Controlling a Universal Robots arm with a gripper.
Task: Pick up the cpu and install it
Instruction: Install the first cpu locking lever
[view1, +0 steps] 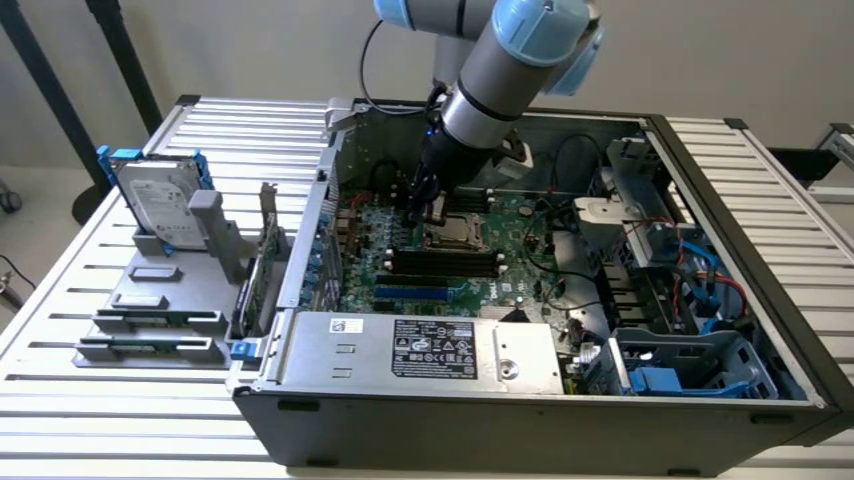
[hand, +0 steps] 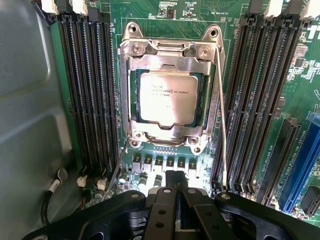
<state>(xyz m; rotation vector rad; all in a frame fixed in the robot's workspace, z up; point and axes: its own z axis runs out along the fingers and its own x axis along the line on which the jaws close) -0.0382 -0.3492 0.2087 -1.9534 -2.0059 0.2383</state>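
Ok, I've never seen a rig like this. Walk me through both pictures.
The blue-grey machine is a robot arm, reaching into an open computer case on a slatted table. One picture comes from a camera off the arm; the other from a camera on the wrist, looking past the gripper at the motherboard. The cpu sits in its socket. The gripper is shut and holds nothing. Beside the case stand a hard drive and grey blocks.
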